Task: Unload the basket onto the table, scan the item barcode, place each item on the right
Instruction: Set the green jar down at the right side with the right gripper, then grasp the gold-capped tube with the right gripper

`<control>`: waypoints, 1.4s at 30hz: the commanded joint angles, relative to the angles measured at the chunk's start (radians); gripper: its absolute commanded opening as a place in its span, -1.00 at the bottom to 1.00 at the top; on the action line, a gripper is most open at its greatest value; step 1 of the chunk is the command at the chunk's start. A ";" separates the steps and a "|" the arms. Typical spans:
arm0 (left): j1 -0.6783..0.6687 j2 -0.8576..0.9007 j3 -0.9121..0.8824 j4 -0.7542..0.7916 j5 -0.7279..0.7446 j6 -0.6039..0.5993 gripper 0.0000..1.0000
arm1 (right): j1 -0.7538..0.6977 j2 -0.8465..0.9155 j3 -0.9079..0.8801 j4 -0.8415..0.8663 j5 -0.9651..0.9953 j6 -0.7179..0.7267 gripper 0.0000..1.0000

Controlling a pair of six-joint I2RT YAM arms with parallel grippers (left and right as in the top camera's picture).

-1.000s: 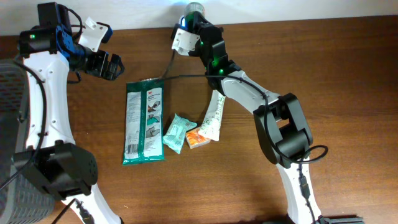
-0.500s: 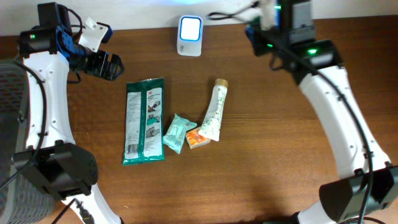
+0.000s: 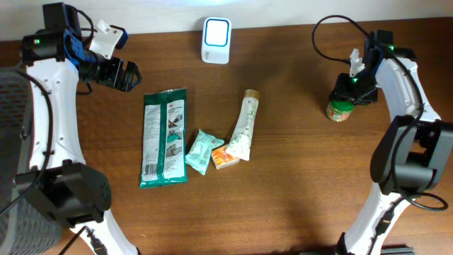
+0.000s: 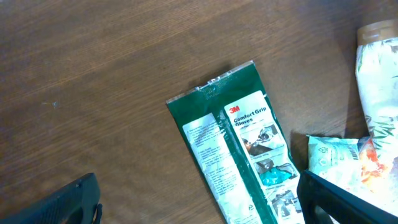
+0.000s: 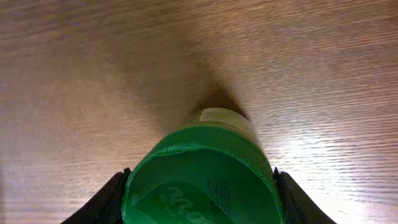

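Since half a second ago the right arm has swung from the back edge to the right side of the table [image 3: 297, 184]. Its right gripper [image 3: 347, 93] now clamps the green lid of the one jar [image 3: 340, 111], standing upright directly beneath it. The left arm reaches over the far-left corner, its left gripper [image 3: 120, 73] spread wide and empty. One green packet [image 3: 163, 137], one tube [image 3: 244, 132], one teal sachet [image 3: 202, 151] and one orange packet [image 3: 224, 160] lie mid-table, and one scanner at the back edge.
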 commanded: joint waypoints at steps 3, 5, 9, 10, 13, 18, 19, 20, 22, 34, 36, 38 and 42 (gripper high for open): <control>0.005 -0.010 0.007 0.000 0.004 0.016 0.98 | -0.012 0.000 0.006 -0.018 -0.032 0.012 0.97; 0.003 -0.010 0.007 0.000 0.004 0.016 0.98 | -0.013 -0.031 0.033 -0.042 -0.104 0.012 0.97; 0.003 -0.010 0.007 0.000 0.004 0.016 0.98 | 0.026 -0.138 0.231 -0.209 -0.287 0.023 0.97; 0.003 -0.010 0.007 0.000 0.004 0.016 0.98 | 0.069 -0.174 0.249 -0.252 -0.324 0.023 0.97; 0.003 -0.010 0.007 0.000 0.004 0.016 0.98 | 0.248 -0.185 0.233 -0.285 -0.323 0.024 0.86; 0.003 -0.010 0.007 0.000 0.004 0.016 0.98 | 0.531 -0.163 -0.059 -0.072 -0.113 0.292 -0.91; 0.003 -0.010 0.007 0.000 0.004 0.016 0.99 | 0.565 -0.163 -0.136 0.026 -0.113 0.342 -0.92; 0.003 -0.010 0.007 0.000 0.004 0.016 0.98 | 0.608 -0.163 -0.229 0.158 -0.113 0.386 -0.91; 0.003 -0.010 0.007 0.000 0.004 0.016 0.98 | 0.650 -0.163 -0.311 0.294 -0.100 0.425 -0.92; 0.003 -0.010 0.007 0.000 0.004 0.016 0.98 | 0.655 -0.038 -0.318 0.385 0.051 0.476 -0.92; 0.003 -0.010 0.007 0.000 0.004 0.016 0.99 | 0.655 0.023 -0.318 0.389 0.032 0.476 -0.92; 0.003 -0.010 0.007 0.000 0.004 0.016 0.98 | 0.649 0.069 -0.318 0.396 0.005 0.475 -0.92; 0.003 -0.010 0.007 0.000 0.004 0.016 0.98 | 0.608 0.052 -0.235 0.349 -0.087 0.371 -0.62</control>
